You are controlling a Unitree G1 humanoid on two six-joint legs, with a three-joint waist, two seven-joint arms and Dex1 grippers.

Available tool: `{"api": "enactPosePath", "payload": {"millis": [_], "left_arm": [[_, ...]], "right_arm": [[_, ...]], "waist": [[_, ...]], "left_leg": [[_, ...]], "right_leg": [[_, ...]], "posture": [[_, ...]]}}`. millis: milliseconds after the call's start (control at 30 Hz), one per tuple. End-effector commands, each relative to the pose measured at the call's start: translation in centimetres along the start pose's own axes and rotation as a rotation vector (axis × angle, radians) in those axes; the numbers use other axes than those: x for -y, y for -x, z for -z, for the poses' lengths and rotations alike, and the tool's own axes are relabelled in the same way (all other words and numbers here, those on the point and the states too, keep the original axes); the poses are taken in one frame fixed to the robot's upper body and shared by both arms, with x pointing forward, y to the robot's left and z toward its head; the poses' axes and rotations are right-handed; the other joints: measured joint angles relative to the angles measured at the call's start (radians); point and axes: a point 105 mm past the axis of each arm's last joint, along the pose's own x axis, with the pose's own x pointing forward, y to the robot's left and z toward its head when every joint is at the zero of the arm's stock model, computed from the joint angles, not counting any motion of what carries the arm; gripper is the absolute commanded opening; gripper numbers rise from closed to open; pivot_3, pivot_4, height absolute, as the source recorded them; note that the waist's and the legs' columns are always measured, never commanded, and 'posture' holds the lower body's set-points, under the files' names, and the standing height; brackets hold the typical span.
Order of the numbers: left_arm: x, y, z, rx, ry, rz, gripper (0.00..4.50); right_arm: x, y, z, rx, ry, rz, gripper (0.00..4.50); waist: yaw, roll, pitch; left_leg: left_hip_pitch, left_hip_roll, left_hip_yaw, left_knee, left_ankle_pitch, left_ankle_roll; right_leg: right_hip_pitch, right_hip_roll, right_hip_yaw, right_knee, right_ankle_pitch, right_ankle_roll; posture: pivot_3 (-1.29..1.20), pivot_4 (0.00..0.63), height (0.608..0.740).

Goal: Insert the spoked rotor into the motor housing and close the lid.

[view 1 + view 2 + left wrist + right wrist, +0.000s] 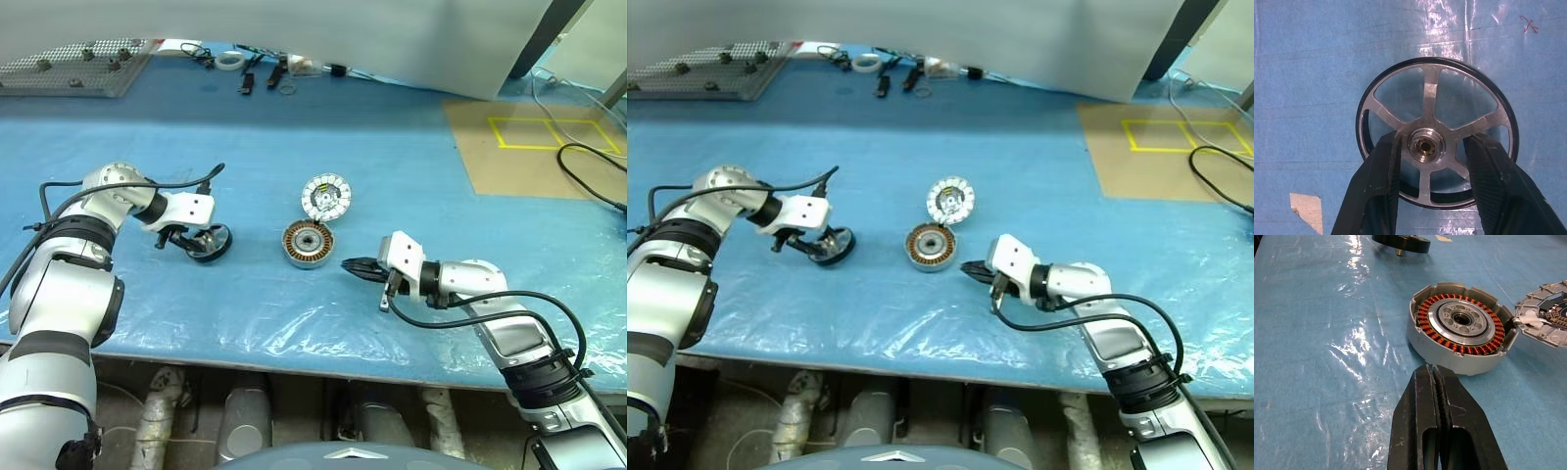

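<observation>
Item 1: small black-rimmed round spoked rotor with silver spokes and a brass-toned central hub. The left wrist view shows the left gripper fingers passing through the spoke openings on either side of the hub, clamped on it; the head views show only a dark disc at the left gripper, low over the blue plastic-covered table, well left of the housing.

Item 2: shallow round grey metal motor housing, resting on the table near its centre. The right wrist view reveals its contents: a ring of copper-coloured windings around a silver hub with a central bore. No rotor sits inside.

Item 3: round silver-white lid, segmented face up, lying open just beyond the housing and touching its rim; a small white connector joins the two.

Item 4: right gripper, black fingers pressed together, empty, hovering just beside the housing's near wall.
</observation>
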Motion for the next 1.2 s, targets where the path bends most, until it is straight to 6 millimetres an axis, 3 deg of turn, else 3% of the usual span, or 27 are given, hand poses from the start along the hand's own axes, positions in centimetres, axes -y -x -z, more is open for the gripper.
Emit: {"api": "enactPosePath", "payload": {"millis": [33, 300, 533, 700, 833, 1067, 1200], "left_arm": [[0.4, -0.2, 0.3, -0.017, -0.023, 0.016, 1.63], [0.3, -0.1, 0.1, 0.011, -0.051, -0.02, 1.6], [-2.3, 2.2, -2.9, 0.19, -0.048, -0.161, 1.6], [-2.8, 3.1, -4.2, 0.257, -0.069, -0.176, 1.6], [-2.4, 2.9, -4.1, 0.238, -0.091, -0.151, 1.6], [-3.5, 3.4, -7.1, 0.33, -0.155, -0.16, 1.6], [-4.8, 3.3, -10.1, 0.43, -0.188, -0.198, 1.6]], "right_arm": [[0.3, 0.0, -0.7, 0.017, 0.03, 0.01, 0.0], [0.4, -0.2, -0.7, 0.015, 0.031, 0.01, 0.0], [1.0, 0.3, -1.2, 0.024, 0.041, 0.007, 0.0], [1.3, 0.5, -1.1, 0.016, 0.05, 0.0, 0.0], [1.6, 0.3, -1.2, 0.017, 0.056, 0.001, 0.0], [1.9, 0.3, -1.2, 0.023, 0.052, 0.004, 0.0], [2.0, 0.4, -1.1, 0.019, 0.05, 0.009, 0.0]], "waist": [[0.0, 0.0, 0.0], [0.001, 0.0, 0.0], [0.001, 0.0, 0.0], [0.001, 0.0, 0.0], [0.0, 0.0, 0.0], [0.001, 0.0, 0.0], [0.009, 0.0, 0.0]], "left_leg": [[0.0, 0.0, 0.0, 0.0, 0.0, 0.0], [0.001, 0.0, 0.0, 0.0, -0.001, 0.004], [0.0, 0.0, 0.0, 0.001, 0.001, 0.008], [-0.001, 0.0, 0.001, 0.0, 0.001, 0.008], [-0.001, 0.0, 0.001, 0.0, 0.001, 0.009], [-0.002, 0.0, 0.001, 0.0, 0.001, 0.009], [-0.002, 0.0, 0.001, 0.001, 0.001, 0.009]], "right_leg": [[0.0, 0.0, 0.0, 0.0, 0.0, 0.0], [0.0, 0.0, 0.0, 0.0, 0.0, 0.0], [0.0, 0.0, 0.0, 0.0, 0.0, -0.001], [-0.001, 0.0, 0.0, 0.0, 0.0, -0.001], [-0.001, 0.0, 0.0, 0.0, 0.0, -0.001], [-0.001, 0.0, 0.0, 0.0, 0.0, -0.001], [-0.001, 0.0, 0.0, 0.0, 0.0, -0.001]], "posture": [[0.0, 0.15, 0.74], [0.0, 0.15, 0.74], [0.0, 0.15, 0.74], [0.0, 0.15, 0.74], [0.0, 0.15, 0.74], [0.0, 0.15, 0.74], [0.0, 0.15, 0.74]]}}
